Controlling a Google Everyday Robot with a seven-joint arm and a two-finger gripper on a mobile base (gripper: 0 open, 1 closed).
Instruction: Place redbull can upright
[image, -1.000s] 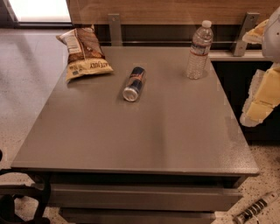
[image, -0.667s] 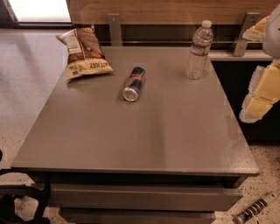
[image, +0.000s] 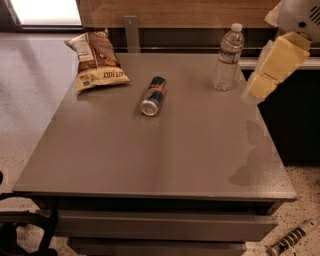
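The redbull can (image: 153, 96) lies on its side on the grey table (image: 160, 150), towards the back and left of the middle. It is dark blue and silver, and its silver end faces the front. My gripper (image: 274, 66), cream-coloured, hangs in the air over the table's right edge at the back. It is well to the right of the can and just right of the water bottle. It holds nothing that I can see.
A clear water bottle (image: 228, 58) with a white cap stands upright at the back right of the table. A chip bag (image: 97, 62) lies at the back left. A wooden wall panel runs behind the table. A dark cabinet (image: 295, 120) stands to the right.
My gripper has moved up and to the left, from beside the table's right edge to over its back right corner. The can, bottle and bag have not moved.
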